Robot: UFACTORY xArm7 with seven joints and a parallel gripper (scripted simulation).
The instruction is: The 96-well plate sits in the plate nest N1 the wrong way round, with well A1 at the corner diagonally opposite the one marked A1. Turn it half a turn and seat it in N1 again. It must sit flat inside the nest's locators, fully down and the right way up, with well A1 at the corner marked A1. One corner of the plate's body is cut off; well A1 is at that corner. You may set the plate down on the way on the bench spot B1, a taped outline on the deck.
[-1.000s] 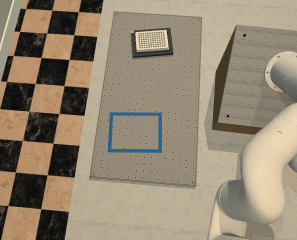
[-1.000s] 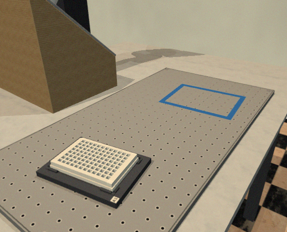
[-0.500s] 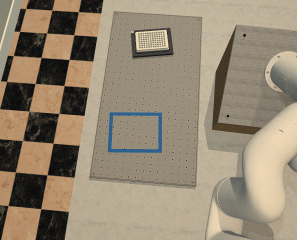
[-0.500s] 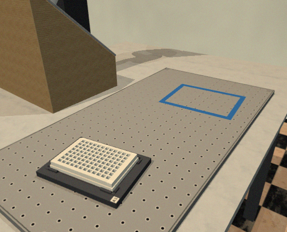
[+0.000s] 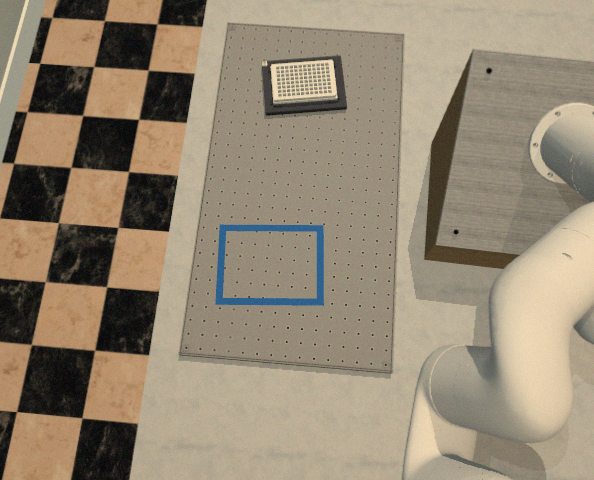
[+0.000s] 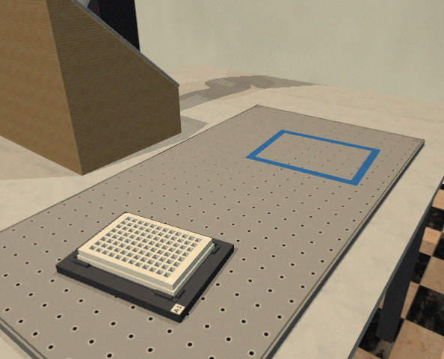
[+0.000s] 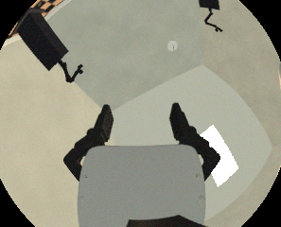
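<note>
The white 96-well plate [image 5: 303,80] [image 6: 145,247] lies in the dark nest N1 [image 5: 307,109] [image 6: 122,285], level as far as I can see, between the small black locators. The nest's A1 mark [image 5: 264,63] [image 6: 177,308] is at its upper-left corner in the top view and its near corner in the exterior view. I cannot make out the plate's cut corner clearly. The blue taped outline B1 [image 5: 271,301] [image 6: 303,170] has nothing in it. My gripper [image 7: 141,111] is open and empty, away from the plate; it shows only in the wrist view.
The perforated deck [image 5: 297,170] carries the nest and B1. A large wood-sided block [image 5: 504,155] [image 6: 117,111] stands beside it. The white arm [image 5: 535,330] is at the lower right in the top view, off the deck. The wrist camera faces walls and a bright white panel [image 7: 220,156].
</note>
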